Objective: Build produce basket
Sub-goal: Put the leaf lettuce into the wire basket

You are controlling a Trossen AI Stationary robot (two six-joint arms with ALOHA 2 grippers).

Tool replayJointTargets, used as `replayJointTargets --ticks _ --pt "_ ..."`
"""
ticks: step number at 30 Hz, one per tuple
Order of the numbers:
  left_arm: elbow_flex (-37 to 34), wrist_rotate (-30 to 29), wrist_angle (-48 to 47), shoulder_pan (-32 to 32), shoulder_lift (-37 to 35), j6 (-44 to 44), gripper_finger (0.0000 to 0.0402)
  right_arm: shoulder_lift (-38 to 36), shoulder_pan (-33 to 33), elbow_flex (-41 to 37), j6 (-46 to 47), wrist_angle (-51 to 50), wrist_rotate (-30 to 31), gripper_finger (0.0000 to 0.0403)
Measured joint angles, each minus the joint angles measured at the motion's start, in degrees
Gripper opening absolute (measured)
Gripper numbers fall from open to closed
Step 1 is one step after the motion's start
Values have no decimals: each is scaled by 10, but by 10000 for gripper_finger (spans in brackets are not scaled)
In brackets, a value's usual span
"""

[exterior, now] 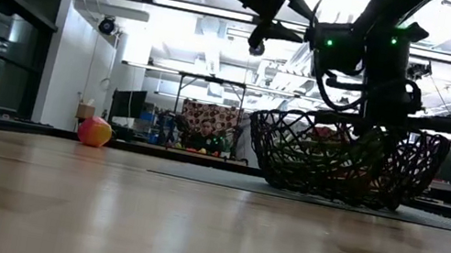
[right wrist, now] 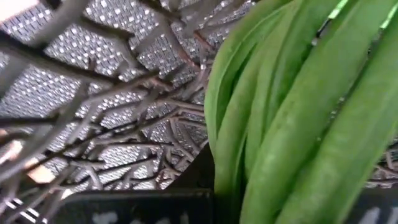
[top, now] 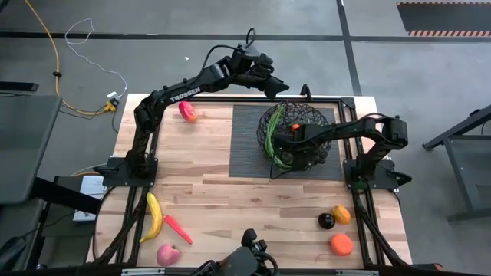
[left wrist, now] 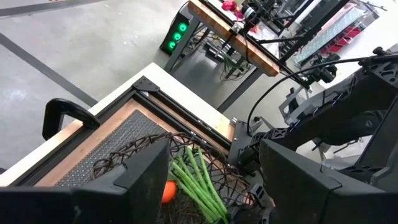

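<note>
Wooden surface (top: pixel 253 195): basket (top: pixel 295 136) on mat, far right. Your right tool (top: pixel 290 139) clenched, down inside basket beside green beans (top: pixel 270 142). Left tool (top: pixel 285 92) released, hovering past basket's far rim. Judged next: withdraw, fetch banana (top: pixel 155 217) near left.

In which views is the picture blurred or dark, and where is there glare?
Right wrist view: the green beans fill the frame, soft and out of focus. Low view: the near table is blurred; bright ceiling lights leave the basket in silhouette. High view: even light, sharp.
</note>
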Motion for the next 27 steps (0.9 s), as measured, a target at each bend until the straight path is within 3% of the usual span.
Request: replayJointTargets --ticks 8,20,27 --pt "0 -12 0 0 0 0 239 0 0 0 42 -5 -34 1" --pt "0 -12 0 0 0 -5 239 0 0 0 80 -5 -35 4" --pt "0 -12 0 0 0 -6 239 0 0 0 139 -2 -36 75"
